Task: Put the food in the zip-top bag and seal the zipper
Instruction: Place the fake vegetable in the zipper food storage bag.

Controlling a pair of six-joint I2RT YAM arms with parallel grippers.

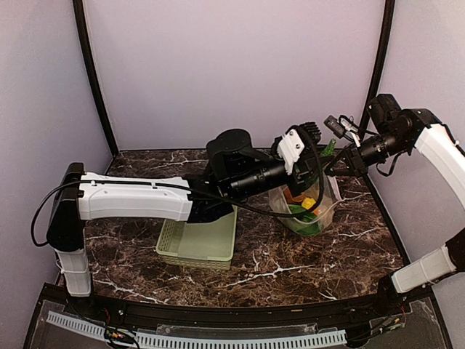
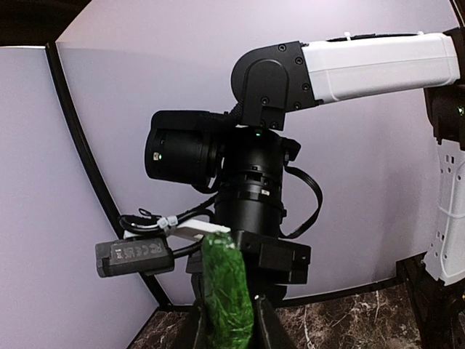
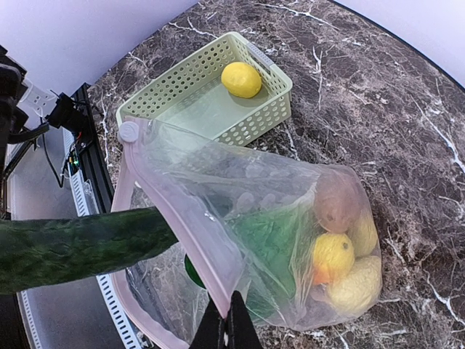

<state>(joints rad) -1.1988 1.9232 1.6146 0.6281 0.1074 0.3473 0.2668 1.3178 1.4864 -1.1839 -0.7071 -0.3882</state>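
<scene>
left gripper (image 2: 228, 331) is clamped on the cucumber (image 2: 227, 287), bottom centre of its wrist view. right gripper (image 3: 231, 327) pinches the zipper (image 3: 185, 218) of the zip-top bag (image 3: 290, 196), mid-frame. a lemon (image 3: 241, 78) lies in the basket (image 3: 254, 120), upper centre.

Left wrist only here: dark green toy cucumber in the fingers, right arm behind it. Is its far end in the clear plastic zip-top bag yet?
Observer: Right wrist view shows the tip of the dark green toy cucumber in the open mouth of the clear plastic zip-top bag, most of its length outside.
Operator: Who holds the bag?
Observer: The right gripper is shut on the pinkish-white zipper strip.
Operator: Other food outside the bag?
Observer: One yellow toy lemon lies in the pale green lattice basket.
</scene>
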